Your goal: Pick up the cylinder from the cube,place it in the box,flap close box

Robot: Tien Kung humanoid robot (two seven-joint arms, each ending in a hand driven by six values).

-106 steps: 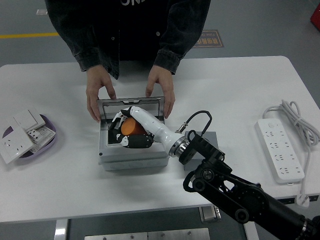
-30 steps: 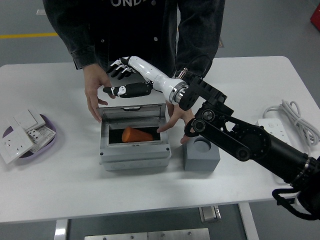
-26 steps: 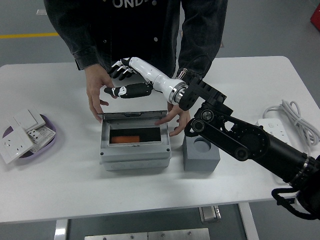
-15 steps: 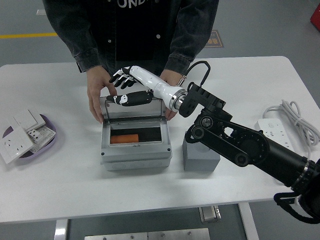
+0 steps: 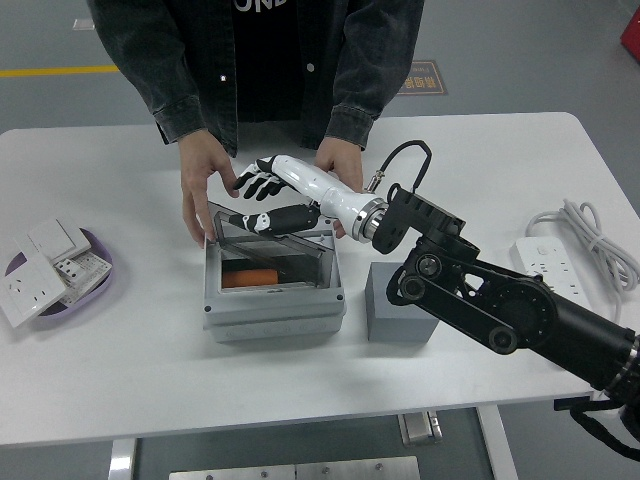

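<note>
- Right hand (image 5: pixel 262 200) reaching in from the right, fingers spread and gripping nothing, thumb laid along the clear lid (image 5: pixel 268 232) of the box (image 5: pixel 272 305).
- Lid tilted partway down over the opening, hinged at the far side, neither upright nor flat.
- Orange cylinder (image 5: pixel 247 278) lying on its side inside the box, toward the left, seen through the lid.
- Grey cube (image 5: pixel 394 310) just right of the box, its far part hidden behind the black forearm; top recess not visible.
- Person's left-side hand (image 5: pixel 203 190) at the far left corner of the box, fingers down beside the lid edge; probably touching it, though contact is hard to confirm.
- Person's other hand (image 5: pixel 338 168) behind the robot wrist at the far right corner, largely blocked by the white forearm.
- Black cable looping up from the wrist joint, over the white table (image 5: pixel 120 350).
- Purple dish (image 5: pixel 100 272) with white wall sockets (image 5: pixel 40 270) at the left edge, well apart from the box.
- White power strip (image 5: pixel 559 300) with bundled cord (image 5: pixel 598 240) at the far right.
</note>
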